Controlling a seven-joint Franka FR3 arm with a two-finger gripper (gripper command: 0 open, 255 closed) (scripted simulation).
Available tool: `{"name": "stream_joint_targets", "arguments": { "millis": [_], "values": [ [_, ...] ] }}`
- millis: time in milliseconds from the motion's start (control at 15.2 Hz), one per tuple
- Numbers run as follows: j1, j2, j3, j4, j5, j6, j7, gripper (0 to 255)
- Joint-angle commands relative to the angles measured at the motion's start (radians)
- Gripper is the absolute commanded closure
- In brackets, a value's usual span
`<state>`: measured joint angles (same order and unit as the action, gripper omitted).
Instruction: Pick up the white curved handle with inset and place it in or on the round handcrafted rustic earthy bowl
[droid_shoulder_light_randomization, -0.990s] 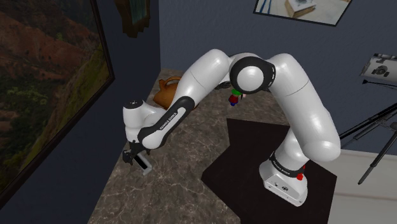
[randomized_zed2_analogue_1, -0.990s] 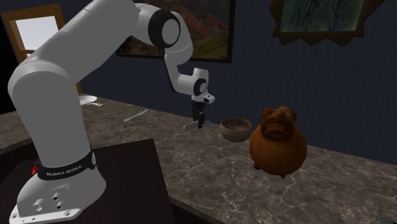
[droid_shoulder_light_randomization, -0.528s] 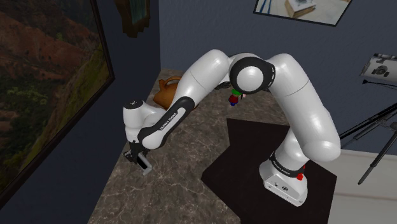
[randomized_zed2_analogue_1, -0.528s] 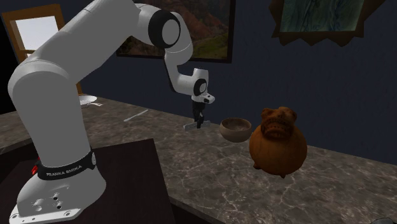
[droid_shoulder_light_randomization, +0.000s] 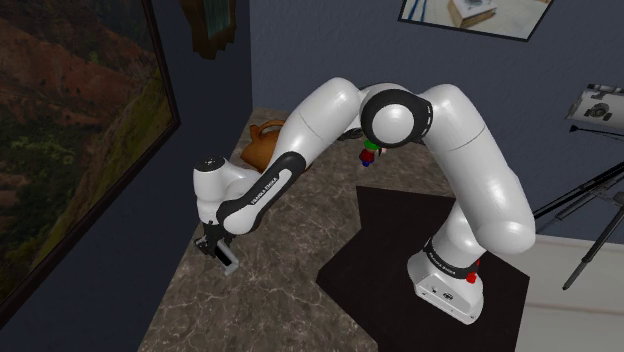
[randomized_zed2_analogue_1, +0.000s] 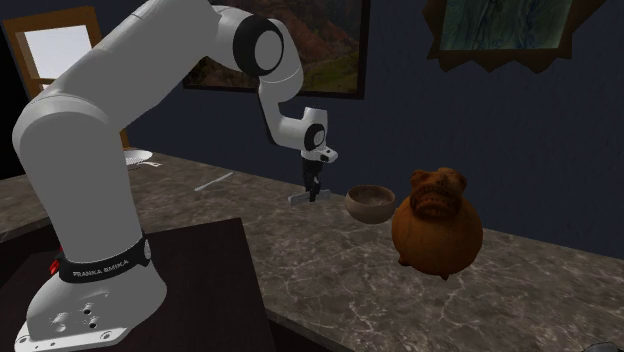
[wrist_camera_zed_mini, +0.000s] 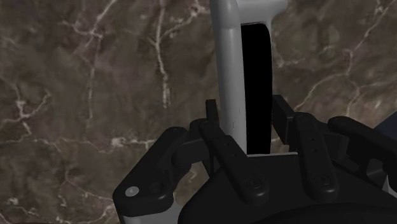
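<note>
Two black fingers (wrist_camera_zed_mini: 216, 137) on the gripper (wrist_camera_zed_mini: 245, 118) are closed in to the width of the handle (wrist_camera_zed_mini: 229, 57), one pressing each long side, so I'd call it properly pinched and not just straddled. The handle is a pale grey-white bar with a black inset down its face. It pokes out past the fingertips, low over the marble counter (randomized_zed2_analogue_1: 330, 270). Can't tell if its far end is clear of the stone.

In the second exterior view the brown bowl (randomized_zed2_analogue_1: 369, 203) sits just beside the gripper at about 3 o'clock. A fat brown figurine (randomized_zed2_analogue_1: 435, 232) is near the bowl at roughly 4 o'clock.

My guess on handling: it's stiff, light and pretty slick, so nothing to crush, but smooth sides can slide. The grab looks close to one end, so the long free part could swing. Across the narrow width is the right place; nearer the middle would be steadier.
</note>
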<state>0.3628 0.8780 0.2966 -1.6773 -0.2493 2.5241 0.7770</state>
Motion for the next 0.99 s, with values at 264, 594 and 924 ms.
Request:
{"name": "stream_joint_targets", "arguments": {
  "millis": [264,594,924],
  "values": [
    [-0.012,-0.056,0.015,-0.024,0.011,-0.033,-0.003,255],
    [-0.024,-0.109,0.030,-0.041,0.024,-0.069,-0.007,255],
    [-0.036,-0.160,0.045,-0.053,0.039,-0.108,-0.013,255]
  ]
}}
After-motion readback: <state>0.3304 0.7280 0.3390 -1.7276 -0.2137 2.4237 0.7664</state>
